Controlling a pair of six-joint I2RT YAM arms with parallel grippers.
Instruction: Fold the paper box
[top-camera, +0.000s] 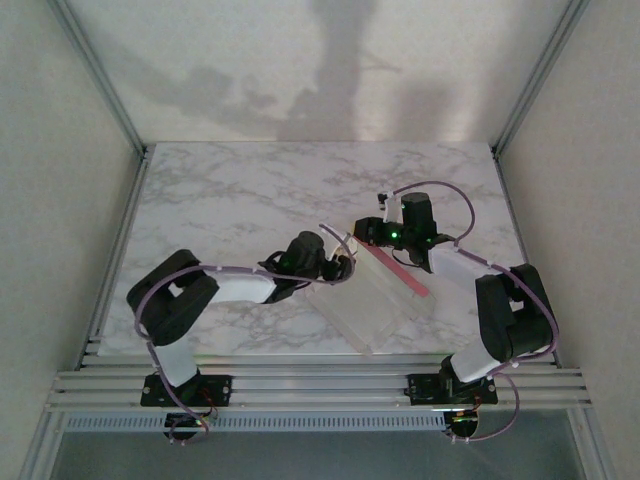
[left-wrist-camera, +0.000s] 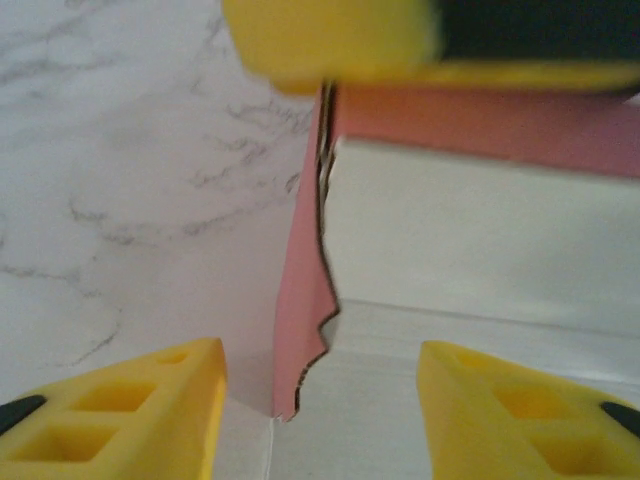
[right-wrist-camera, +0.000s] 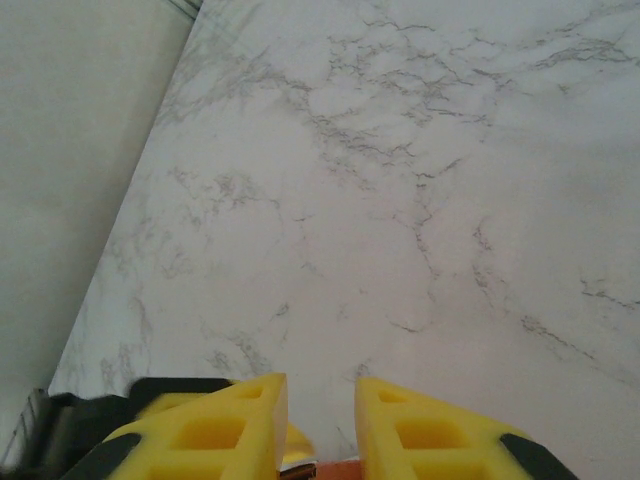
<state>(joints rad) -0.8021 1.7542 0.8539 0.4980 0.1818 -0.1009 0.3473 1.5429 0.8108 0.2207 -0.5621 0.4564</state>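
On the marble table, seen from the top view, the paper box lies at about 5 o'clock from table centre, near the front edge. Its white face is up, with a pink strip raised along its 1 o'clock side. My left gripper sits at the box's 10 o'clock corner, released. Its yellow fingers are spread wide, and a pink flap stands upright between them, touching neither. My right gripper is at the box's 12 o'clock, by the pink strip. Its fingers are close together with a narrow gap, and a sliver of pink shows between them at 6 o'clock in the right wrist view. They don't pinch it yet.
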